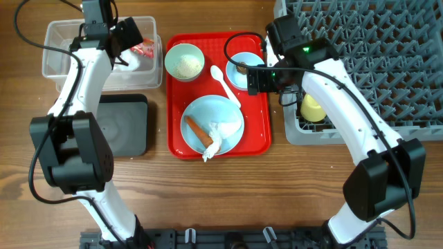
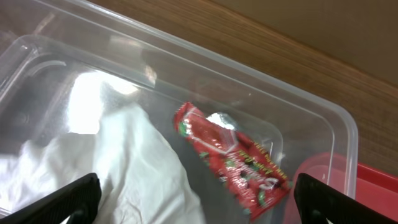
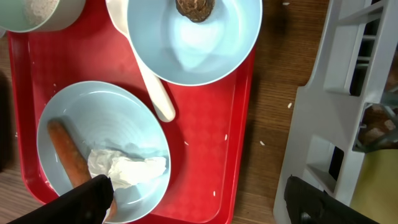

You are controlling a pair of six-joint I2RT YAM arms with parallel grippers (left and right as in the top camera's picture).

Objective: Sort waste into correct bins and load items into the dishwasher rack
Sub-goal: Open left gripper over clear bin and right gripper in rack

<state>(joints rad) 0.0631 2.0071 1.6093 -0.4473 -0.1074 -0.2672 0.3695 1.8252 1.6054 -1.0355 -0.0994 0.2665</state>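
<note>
My left gripper (image 1: 127, 36) is open and empty above the clear tub (image 1: 59, 31). In the left wrist view, the red snack wrapper (image 2: 233, 158) and a white napkin (image 2: 124, 177) lie in the tub between its fingers (image 2: 199, 208). My right gripper (image 3: 202, 202) is open and empty over the red tray's right edge. The light blue plate (image 3: 118, 115) holds a carrot piece (image 3: 65, 152) and a crumpled napkin (image 3: 127, 168). The light blue bowl (image 3: 199, 50) holds a brown morsel (image 3: 194, 7). The white spoon (image 3: 152, 84) lies between them. The pale green bowl (image 1: 184, 62) holds crumbs. The yellow cup (image 1: 313, 107) sits in the grey rack (image 1: 387, 55).
The black tray (image 1: 124, 124) lies below the clear tub at the left. The flat red serving tray (image 1: 257, 142) sits in the middle, between the bins and the rack. A few white crumbs lie on the wood next to the rack (image 3: 289, 104).
</note>
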